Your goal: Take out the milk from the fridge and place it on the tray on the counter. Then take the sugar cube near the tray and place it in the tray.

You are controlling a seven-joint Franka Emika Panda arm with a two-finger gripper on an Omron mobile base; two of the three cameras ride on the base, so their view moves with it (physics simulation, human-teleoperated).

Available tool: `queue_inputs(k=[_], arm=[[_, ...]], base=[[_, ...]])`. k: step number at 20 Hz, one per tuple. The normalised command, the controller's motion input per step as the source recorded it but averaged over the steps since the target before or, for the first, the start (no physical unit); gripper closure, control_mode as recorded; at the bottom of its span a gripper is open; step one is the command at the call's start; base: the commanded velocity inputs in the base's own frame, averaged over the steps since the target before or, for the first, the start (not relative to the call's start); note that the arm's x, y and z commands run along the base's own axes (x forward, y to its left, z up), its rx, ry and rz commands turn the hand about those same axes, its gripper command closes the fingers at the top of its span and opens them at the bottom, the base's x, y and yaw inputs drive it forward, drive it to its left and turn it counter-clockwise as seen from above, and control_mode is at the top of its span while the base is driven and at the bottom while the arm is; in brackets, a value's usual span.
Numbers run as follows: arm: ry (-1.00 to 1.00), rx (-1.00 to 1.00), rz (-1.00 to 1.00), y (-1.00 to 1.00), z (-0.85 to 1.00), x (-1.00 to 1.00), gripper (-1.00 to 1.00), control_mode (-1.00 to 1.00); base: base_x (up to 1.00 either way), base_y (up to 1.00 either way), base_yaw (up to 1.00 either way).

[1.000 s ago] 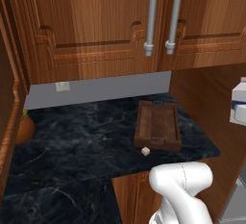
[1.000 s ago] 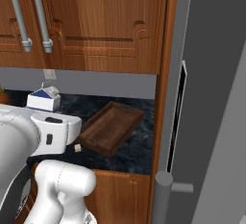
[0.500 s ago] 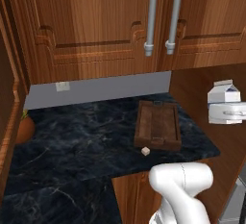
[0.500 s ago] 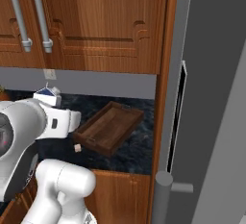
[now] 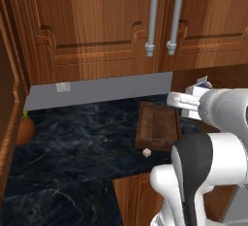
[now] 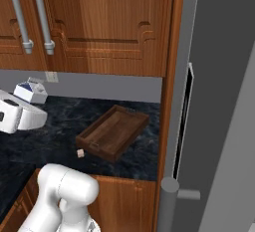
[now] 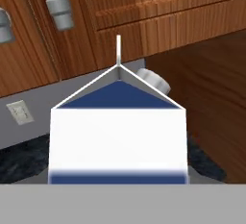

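My gripper [image 5: 195, 95] is shut on the milk [image 5: 201, 83], a white gable-top carton with a blue mark, held in the air just right of the tray [image 5: 141, 125]. Close up in the hand view, the milk [image 7: 117, 136] hides my fingertips. From the right base view the milk [image 6: 31, 91] hangs over the counter [image 6: 64, 121], left of the tray [image 6: 107, 151]. The sugar cube [image 5: 146, 153] lies on the counter [image 5: 82, 137] just in front of the tray's near end; it shows again as the sugar cube [image 6: 80, 153]. The grey fridge [image 6: 219, 101] stands at the right.
Brown wall cabinets with grey handles [image 5: 154, 16] hang low over the counter. A wall outlet [image 5: 63, 87] sits on the grey backsplash. An orange round object [image 5: 25, 130] rests at the counter's far left. The fridge's long handle [image 6: 167, 201] juts out near the counter's right end.
The hand with the milk has swung left from the fridge side to the counter, ending beside the tray. Tray and sugar cube have not moved.
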Motion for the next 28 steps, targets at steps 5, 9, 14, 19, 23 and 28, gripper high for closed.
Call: queue_inputs(k=[5, 9, 14, 19, 23, 28], arm=[[-0.24, 0.0, -0.42, 0.29, -0.54, 0.04, 1.0, -1.0], [-0.12, 0.0, -0.16, 0.0, -0.58, 0.14, 1.0, -1.0], [-0.08, -0.02, -0.07, 0.0, -0.63, 0.42, 1.0, -1.0], [0.0, -0.02, -0.01, -0.08, -0.6, 0.5, 1.0, -1.0], [-0.02, -0.02, 0.0, -0.21, -0.47, 0.52, 1.0, -1.0], [0.0, 0.0, 0.0, -0.38, -0.38, 0.7, 1.0, -1.0]], base=[[0.0, 0.0, 0.0], [0.0, 0.0, 0.0], [0.0, 0.0, 0.0], [0.0, 0.0, 0.0], [0.0, 0.0, 0.0], [0.0, 0.0, 0.0]])
